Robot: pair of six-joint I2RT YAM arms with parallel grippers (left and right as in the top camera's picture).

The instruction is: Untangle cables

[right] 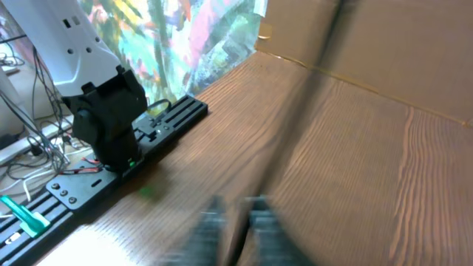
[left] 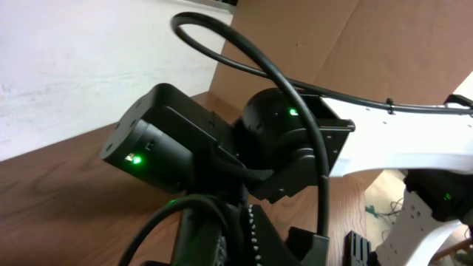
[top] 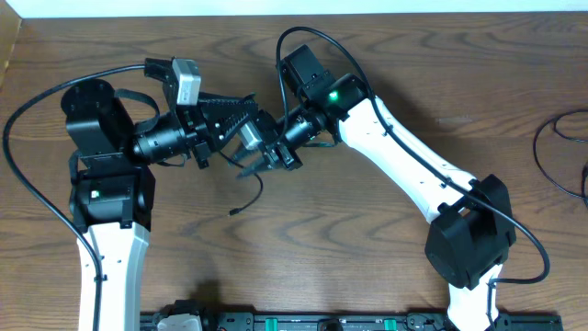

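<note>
Left fingers are clenched, while the nearer right fingers pinch the thin black cable hanging curved below them.

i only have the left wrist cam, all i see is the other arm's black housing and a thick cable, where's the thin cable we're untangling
Observer: In the overhead view, a thin black cable trails from where the left gripper and right gripper meet, mid-table.
Operator: is its end free
Observer: Its plug end hangs above the table, on the arm-base side, clear of both grippers.
Operator: any more cable around
Observer: Yes, another cable loop sits at the table's right edge, beyond the right arm and far from both grippers.
</note>
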